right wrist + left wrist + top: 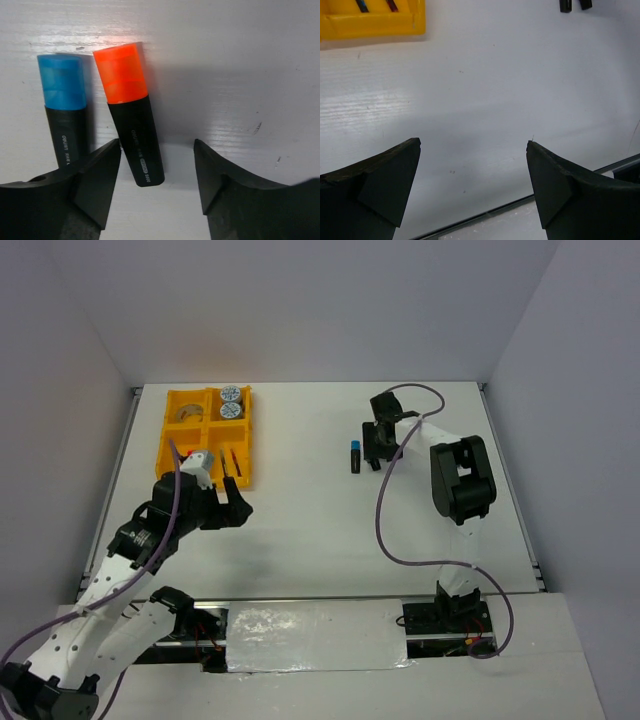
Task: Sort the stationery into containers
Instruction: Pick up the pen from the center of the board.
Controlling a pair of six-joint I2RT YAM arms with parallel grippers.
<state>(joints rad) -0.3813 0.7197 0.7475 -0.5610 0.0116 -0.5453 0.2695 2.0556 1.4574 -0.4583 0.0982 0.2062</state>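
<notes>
Right gripper hovers over the orange highlighter, jaws part open and holding nothing; its long axis runs 6 to 12 between them, cap at 12. Blue highlighter lies parallel at 9, outside the jaws. Yellow tray sits well apart at 9, left gripper wide and empty beside it
</notes>
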